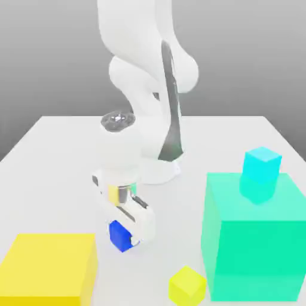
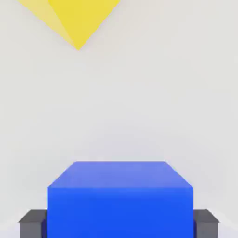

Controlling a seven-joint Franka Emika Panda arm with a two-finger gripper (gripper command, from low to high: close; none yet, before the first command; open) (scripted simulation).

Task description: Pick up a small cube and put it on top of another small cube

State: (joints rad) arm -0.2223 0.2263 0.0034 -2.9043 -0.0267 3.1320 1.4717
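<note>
Across the back and middle of the scene, a pale table (image 1: 60, 179) with a white robot arm (image 1: 140, 54) reaching over. Toward the exterior view's right, a big green block (image 1: 257, 257); toward the exterior view's left, a big yellow block (image 1: 48, 263), cut off by the lower edge. Between the two, farther back than both fronts, the gripper (image 1: 124, 236), pointing down, fingers (image 2: 33, 228) closed in on opposite sides of the small deep-blue cube (image 2: 121, 211) and holding it. On top of the green block, a small cyan cube (image 1: 262, 165). Just beside that block, nearer the front, a small yellow cube (image 1: 187, 287).
</note>
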